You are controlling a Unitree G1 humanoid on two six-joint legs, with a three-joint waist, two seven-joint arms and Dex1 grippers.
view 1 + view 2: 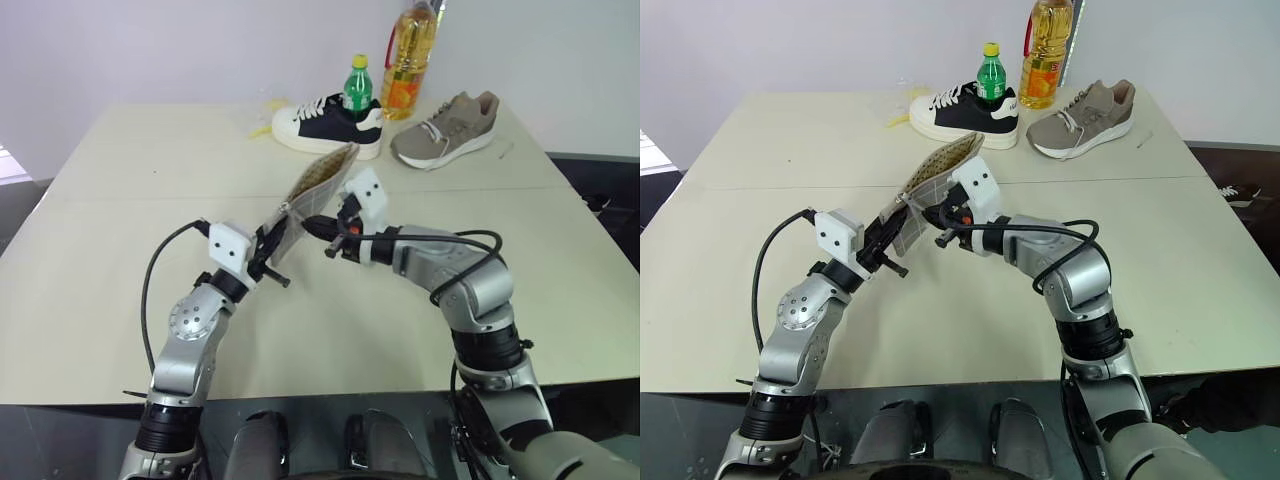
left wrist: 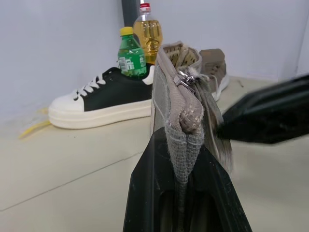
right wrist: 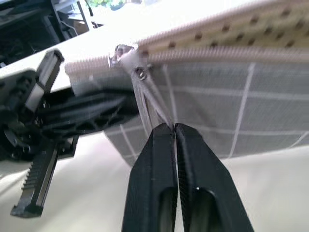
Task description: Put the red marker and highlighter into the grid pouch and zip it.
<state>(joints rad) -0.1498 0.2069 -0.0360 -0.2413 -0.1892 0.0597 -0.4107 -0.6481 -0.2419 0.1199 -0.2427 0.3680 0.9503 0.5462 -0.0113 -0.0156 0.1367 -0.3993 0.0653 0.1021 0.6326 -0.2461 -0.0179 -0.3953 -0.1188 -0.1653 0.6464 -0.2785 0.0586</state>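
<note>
The grid pouch [image 1: 322, 178], grey with white lines, is held up off the table, tilted, with its zipper edge on top. My left gripper [image 2: 181, 141] is shut on the pouch's near end, the fabric pinched between its two black fingers. My right gripper [image 3: 174, 126] sits just beside the pouch's side, shut on the thin zipper pull strap [image 3: 144, 94] that hangs from the metal slider [image 2: 186, 79] near that same end. In the left eye view the two grippers meet at the pouch's lower end, left gripper [image 1: 278, 235] and right gripper [image 1: 312, 224]. The red marker and the highlighter are hidden.
At the far side of the cream table [image 1: 110, 250] stand a black-and-white shoe [image 1: 325, 125], a green bottle [image 1: 358, 85], a yellow oil bottle [image 1: 410, 60] and a tan shoe [image 1: 445, 130]. A small yellow scrap [image 1: 262, 128] lies by the black shoe.
</note>
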